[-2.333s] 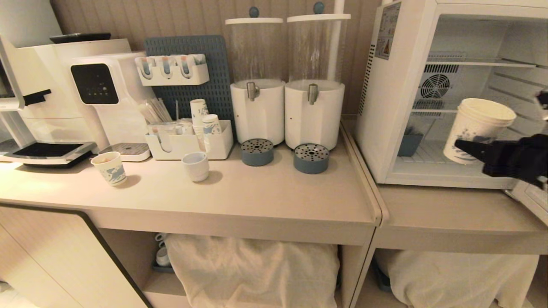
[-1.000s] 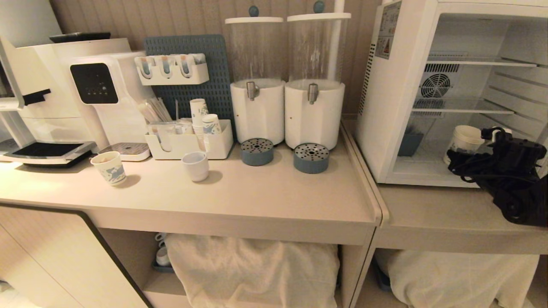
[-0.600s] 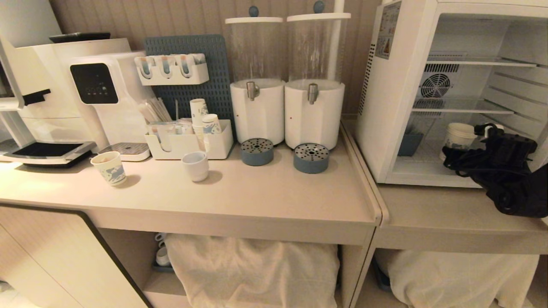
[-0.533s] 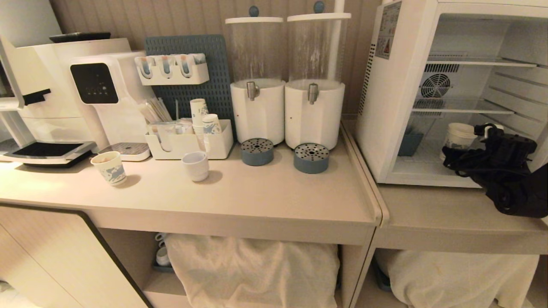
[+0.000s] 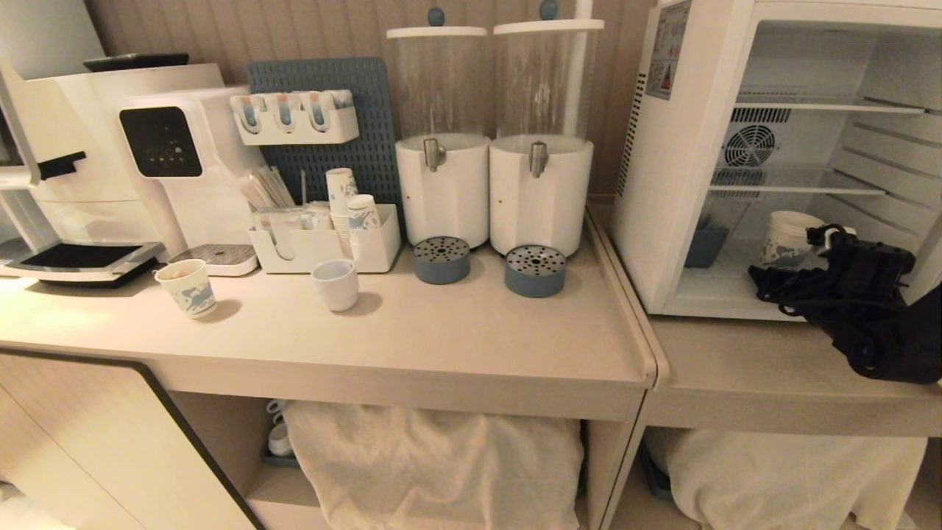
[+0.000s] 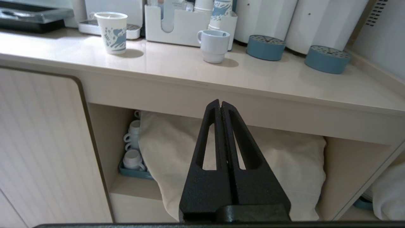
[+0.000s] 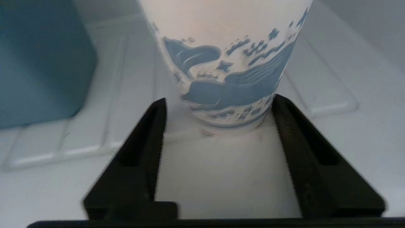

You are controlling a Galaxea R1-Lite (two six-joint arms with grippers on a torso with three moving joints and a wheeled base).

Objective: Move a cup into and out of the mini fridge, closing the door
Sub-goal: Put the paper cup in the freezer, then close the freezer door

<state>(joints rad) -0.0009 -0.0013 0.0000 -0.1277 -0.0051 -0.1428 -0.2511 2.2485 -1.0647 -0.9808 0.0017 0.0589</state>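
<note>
I see the cup upright on the fridge floor, a blue tub beside it. My right gripper stands spread around its base, not pinching. Left gripper is closed, parked below the counter.

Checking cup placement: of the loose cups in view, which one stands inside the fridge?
The tall blue-print paper cup on the mini fridge floor; the shorter blue-print cup and plain white cup stand on the counter.

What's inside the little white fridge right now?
Inside the mini fridge a tall paper cup stands on the floor, with a blue box at the back and a fan behind bare clear shelves. The right gripper hides the cup's lower side.
</note>
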